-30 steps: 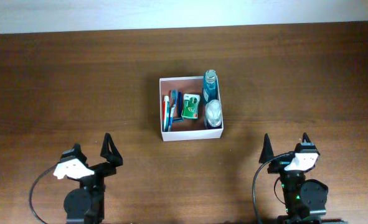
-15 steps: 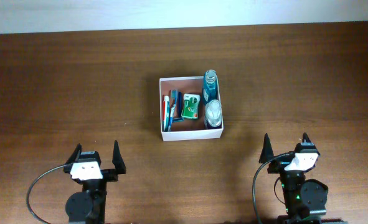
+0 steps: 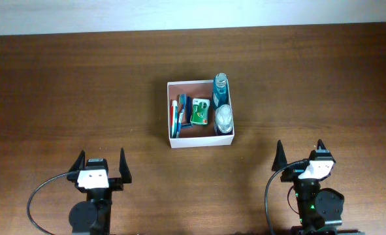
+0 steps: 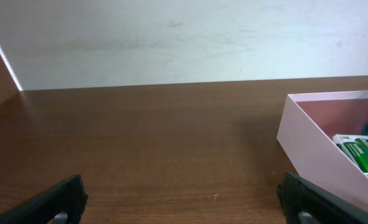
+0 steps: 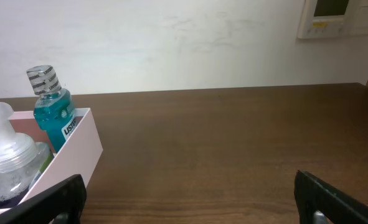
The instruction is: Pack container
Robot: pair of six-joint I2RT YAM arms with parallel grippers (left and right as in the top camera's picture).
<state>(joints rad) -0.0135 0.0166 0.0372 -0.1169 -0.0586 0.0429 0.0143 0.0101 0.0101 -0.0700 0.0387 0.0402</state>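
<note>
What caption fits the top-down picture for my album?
Left hand and right hand open, apart from the white container holding toiletries.

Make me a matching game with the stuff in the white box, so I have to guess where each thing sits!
Things:
1. mouthwash bottle
2. green box
3. clear bottle
4. long red-and-white item

Places inside the container, seen from overhead:
A. against the left wall
B. in the middle
C. right side, corner farther from the arms
D. right side, corner nearer the arms

Pairs: 1-C, 2-B, 3-D, 4-A.
</note>
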